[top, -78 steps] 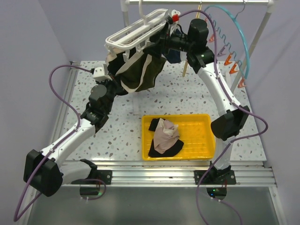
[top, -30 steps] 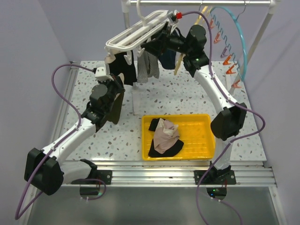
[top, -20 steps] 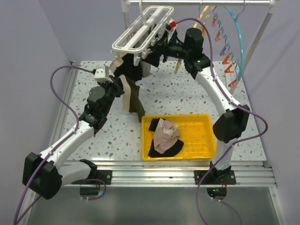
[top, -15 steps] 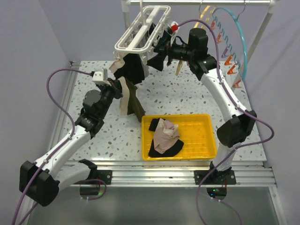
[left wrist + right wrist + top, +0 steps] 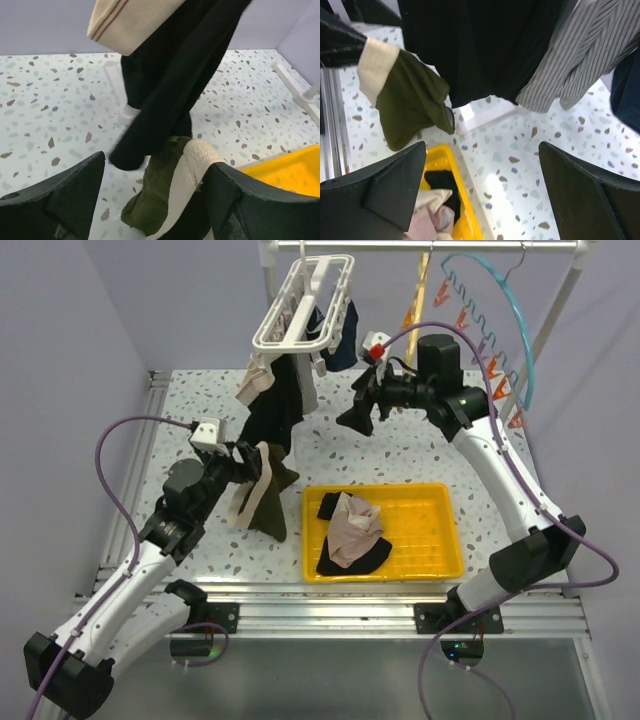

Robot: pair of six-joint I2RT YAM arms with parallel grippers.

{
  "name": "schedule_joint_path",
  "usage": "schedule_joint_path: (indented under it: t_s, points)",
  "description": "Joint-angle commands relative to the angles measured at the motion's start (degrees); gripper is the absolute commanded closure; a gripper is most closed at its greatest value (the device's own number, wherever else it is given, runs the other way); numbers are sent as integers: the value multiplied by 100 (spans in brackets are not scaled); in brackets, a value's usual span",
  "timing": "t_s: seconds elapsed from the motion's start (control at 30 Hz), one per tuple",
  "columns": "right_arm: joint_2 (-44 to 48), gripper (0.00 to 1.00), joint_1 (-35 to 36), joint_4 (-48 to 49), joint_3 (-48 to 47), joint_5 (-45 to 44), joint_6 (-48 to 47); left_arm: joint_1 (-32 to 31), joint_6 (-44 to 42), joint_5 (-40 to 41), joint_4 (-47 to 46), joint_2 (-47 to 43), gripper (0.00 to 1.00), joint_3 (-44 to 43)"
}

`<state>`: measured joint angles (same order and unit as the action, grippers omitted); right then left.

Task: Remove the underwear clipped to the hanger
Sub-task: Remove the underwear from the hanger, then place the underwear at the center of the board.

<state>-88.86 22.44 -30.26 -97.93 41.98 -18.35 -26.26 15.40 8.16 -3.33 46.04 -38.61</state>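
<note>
Underwear (image 5: 160,200), olive cloth with ribbed cream band, sags inside wide-open left tool (image 5: 155,162); right tool (image 5: 482,145) even wider.

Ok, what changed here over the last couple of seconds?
The left fingers pulled the olive-and-cream cloth underwear off the white plastic clip hanger, carried it down beside the yellow plastic tray and now stand apart. The right fingers drew back from the hanger, open. The pink and black garments in the tray stayed.
</note>
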Motion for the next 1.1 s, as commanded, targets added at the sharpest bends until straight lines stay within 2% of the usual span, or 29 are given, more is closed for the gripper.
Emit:
schedule_joint_path:
  t_s: [0.0,0.07,0.23,0.37,0.5,0.6,0.77,0.87,1.07]
  points:
    - [456,1,-11,-498,283,-207,-722,42,16,45,324,-315,19,38]
    - [562,2,-20,-717,467,-234,-958,42,33,54,745,-385,16,-23]
    - [931,2,-20,-1349,827,-313,-1739,42,297,255,1780,-228,14,-330]
    - [1160,1,-3,-1948,1118,38,-2452,51,543,458,2705,45,14,-595]
    - [1283,2,138,-2133,1504,127,-2709,42,780,1062,3793,422,14,-893]
    - [1283,1,410,-2116,1671,118,-2753,33,1018,1267,4139,528,13,-1122]
    - [1082,1,1420,-1844,2076,4,-3016,33,1228,1214,3849,20,12,-1079]
    - [836,2,2123,-1518,2103,-505,-2999,33,1360,1345,3875,-323,10,-1122]
    - [-51,2,3248,-860,1498,-1692,-2692,33,1781,1302,5094,-9,6,-1596]
